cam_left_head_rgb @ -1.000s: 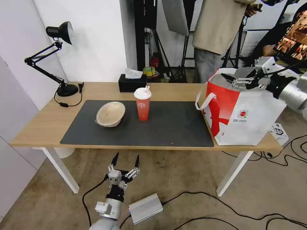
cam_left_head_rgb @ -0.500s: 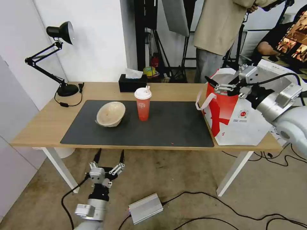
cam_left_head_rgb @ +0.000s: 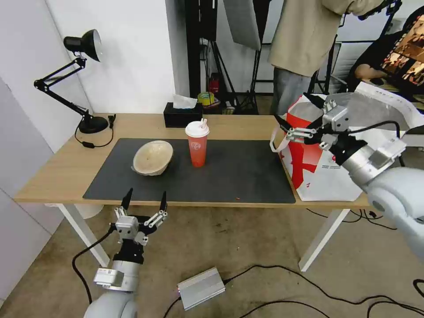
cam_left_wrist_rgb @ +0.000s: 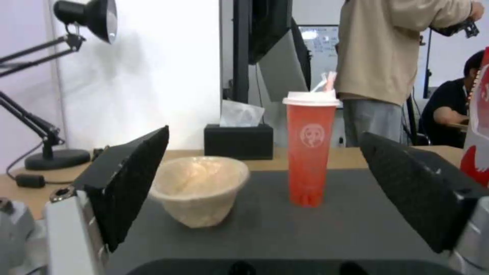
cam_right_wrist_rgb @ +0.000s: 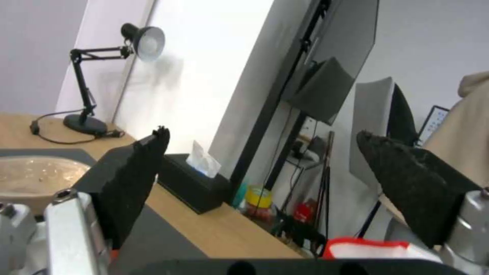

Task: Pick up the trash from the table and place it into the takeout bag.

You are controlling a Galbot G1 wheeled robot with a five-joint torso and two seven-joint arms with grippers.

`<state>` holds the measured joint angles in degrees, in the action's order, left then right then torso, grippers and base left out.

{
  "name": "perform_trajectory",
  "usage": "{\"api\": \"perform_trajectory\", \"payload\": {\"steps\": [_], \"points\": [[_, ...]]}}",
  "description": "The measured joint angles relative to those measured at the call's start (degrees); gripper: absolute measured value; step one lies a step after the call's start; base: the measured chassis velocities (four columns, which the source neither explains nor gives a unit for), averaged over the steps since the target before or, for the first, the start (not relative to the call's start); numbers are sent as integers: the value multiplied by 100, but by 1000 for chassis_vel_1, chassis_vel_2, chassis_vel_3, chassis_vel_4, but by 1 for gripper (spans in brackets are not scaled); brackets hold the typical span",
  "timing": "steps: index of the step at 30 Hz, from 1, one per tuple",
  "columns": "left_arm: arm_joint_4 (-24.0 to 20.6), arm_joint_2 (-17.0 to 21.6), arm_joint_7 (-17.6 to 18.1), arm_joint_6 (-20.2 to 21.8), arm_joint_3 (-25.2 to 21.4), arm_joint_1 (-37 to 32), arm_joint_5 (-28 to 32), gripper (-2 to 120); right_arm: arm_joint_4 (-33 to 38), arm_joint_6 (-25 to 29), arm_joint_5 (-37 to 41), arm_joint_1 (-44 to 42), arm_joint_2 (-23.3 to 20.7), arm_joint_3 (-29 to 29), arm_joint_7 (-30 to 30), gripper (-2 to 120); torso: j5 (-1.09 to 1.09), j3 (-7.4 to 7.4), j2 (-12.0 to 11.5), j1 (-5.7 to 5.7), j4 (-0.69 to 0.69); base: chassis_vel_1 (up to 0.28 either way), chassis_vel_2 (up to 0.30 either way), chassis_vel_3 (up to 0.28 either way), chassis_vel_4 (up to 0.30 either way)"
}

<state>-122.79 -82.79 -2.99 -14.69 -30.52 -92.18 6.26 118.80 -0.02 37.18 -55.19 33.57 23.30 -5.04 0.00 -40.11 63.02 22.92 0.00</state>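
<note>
1. The right gripper (cam_left_head_rgb: pixel 297 111) hangs spread wide and empty beside the takeout bag (cam_left_head_rgb: pixel 335 170), at its upper left rim.
2. The left gripper (cam_left_head_rgb: pixel 145 198) is wide open, empty, raised at the table's front edge.
3. The beige bowl (cam_left_head_rgb: pixel 153 157) and red cup (cam_left_head_rgb: pixel 197 143) stand on the mat (cam_left_head_rgb: pixel 238 176), apart from both grippers.

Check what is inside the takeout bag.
The white and red insulated takeout bag shows silver foil lining at its mouth; the open right claw and the bag's walls hide its contents.

Red cup (cam_left_head_rgb: pixel 197 145) beside pulp bowl (cam_left_head_rgb: pixel 152 157)
</note>
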Motion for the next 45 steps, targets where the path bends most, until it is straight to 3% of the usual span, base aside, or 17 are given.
{"api": "perform_trajectory", "payload": {"steps": [14,30,45], "points": [[-33,34,-1,25,-16,54,-63,100,277,275,-526,-967,716,353,39,98,0,0,0,0,1,0,0,0,0],[-42,-26,-1,27,58,13,-170,100,435,856,-1161,-2325,1203,720,-94,98,0,0,0,-1,0,0,0,0,0],[-47,-42,15,21,100,5,-235,100,324,1202,-1629,-2804,1612,687,-198,98,0,0,0,0,0,0,0,0,0]]}}
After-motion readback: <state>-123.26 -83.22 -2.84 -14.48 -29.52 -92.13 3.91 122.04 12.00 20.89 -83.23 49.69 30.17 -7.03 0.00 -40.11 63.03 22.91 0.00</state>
